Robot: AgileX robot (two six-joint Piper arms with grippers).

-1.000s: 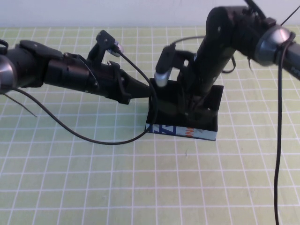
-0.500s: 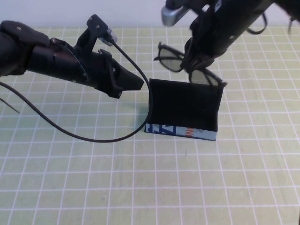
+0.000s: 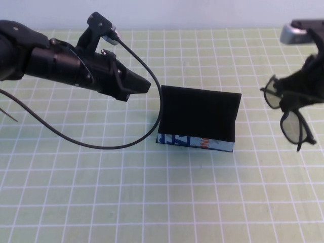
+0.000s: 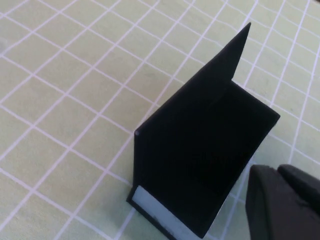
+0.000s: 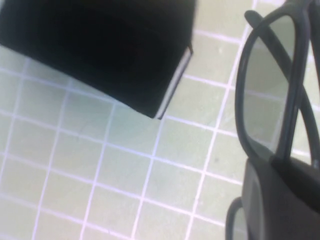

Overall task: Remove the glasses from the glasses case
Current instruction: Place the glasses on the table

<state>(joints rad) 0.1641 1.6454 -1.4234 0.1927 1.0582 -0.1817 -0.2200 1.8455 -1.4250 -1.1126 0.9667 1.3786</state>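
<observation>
Black glasses hung clamped in the right end effector, clear of the open glasses case, while the left end effector, apparently clenched, hovered just left of it.

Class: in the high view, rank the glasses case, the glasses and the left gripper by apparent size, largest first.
1. glasses case
2. left gripper and glasses, held in the right gripper: too alike to rank, and the lifted glasses sit nearer the camera.

The case stands open on the table. The left gripper hovers just beside its left end. The right gripper, far right, holds the glasses aloft.
</observation>
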